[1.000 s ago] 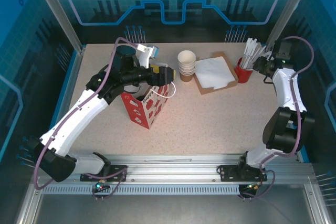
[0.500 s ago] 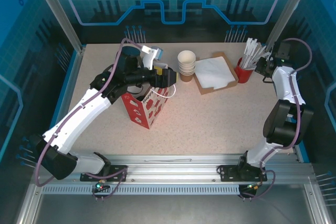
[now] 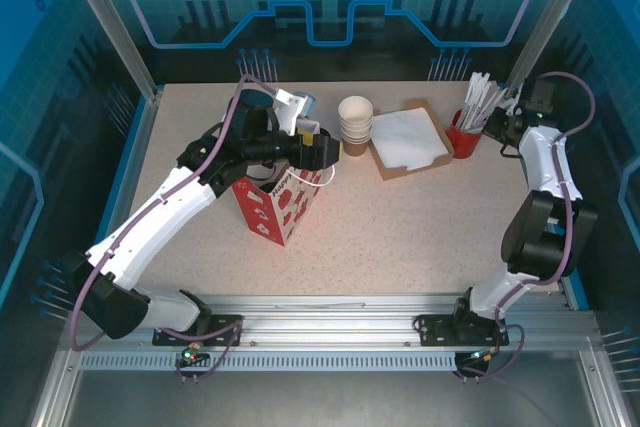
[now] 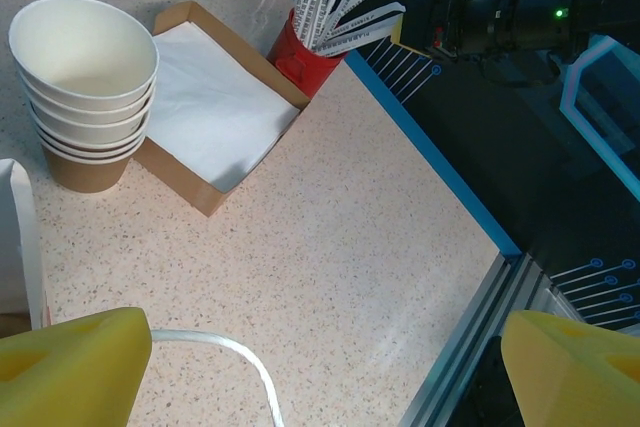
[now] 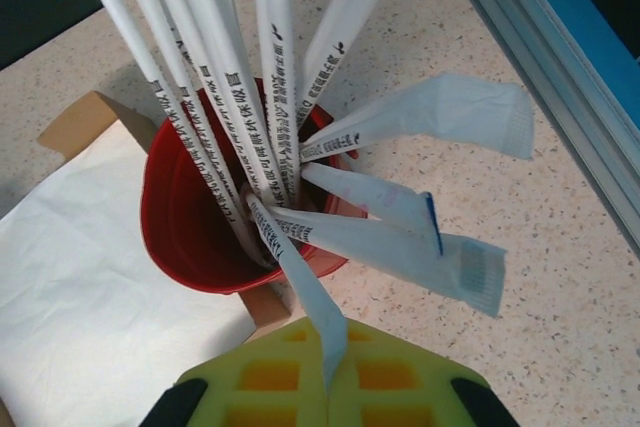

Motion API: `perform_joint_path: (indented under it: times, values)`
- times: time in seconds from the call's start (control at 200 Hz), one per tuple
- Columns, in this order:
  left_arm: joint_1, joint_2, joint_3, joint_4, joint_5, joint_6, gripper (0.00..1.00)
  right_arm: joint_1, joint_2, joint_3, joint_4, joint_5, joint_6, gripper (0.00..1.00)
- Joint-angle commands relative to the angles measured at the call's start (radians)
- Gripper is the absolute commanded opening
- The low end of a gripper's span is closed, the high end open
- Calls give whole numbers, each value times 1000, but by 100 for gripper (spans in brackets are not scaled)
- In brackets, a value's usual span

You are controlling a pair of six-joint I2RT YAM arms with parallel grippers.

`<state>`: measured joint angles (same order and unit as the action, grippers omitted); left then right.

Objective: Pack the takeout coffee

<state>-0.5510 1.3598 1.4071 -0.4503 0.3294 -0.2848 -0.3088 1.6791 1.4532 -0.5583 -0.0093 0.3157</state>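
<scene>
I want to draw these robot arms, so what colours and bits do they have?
Both arms are white with chunky black joints: the left arm and the right arm. A purple cable loops along each. The left tool and right tool have yellow pads, the right one's with square dimples.

Worktop (image 3: 420,227) is speckled beige with a blue edge; the bag (image 3: 275,209), centre left, is red with white markings; cup stack (image 4: 85,87), upper centre, white over brown; tray (image 4: 175,175) brown, its napkins (image 4: 215,97) white; straw cup (image 5: 190,217) red; left gripper (image 4: 320,387) pads (image 4: 75,367) yellow.
</scene>
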Motion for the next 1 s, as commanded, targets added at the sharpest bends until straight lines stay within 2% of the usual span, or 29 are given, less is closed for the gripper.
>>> perform_joint_path:
  times: [0.0,0.265,0.495,0.64,0.77,0.996]
  values:
    - [-6,5,40,-19,-11,28,92,-8,-77,17,10,-70,22,5]
    - [-7,-12,38,-26,-32,32,91,35,-248,37,-52,-57,-1,1]
    - [-7,-46,38,-42,-72,32,91,143,-425,64,-161,62,-74,0]
    - [-4,-77,41,-83,-136,37,91,261,-510,122,-215,161,-113,0]
    - [7,-113,49,-133,-190,50,91,369,-541,201,-231,193,-148,0]
    - [74,-198,50,-261,-277,58,91,624,-513,330,-259,82,-208,0]
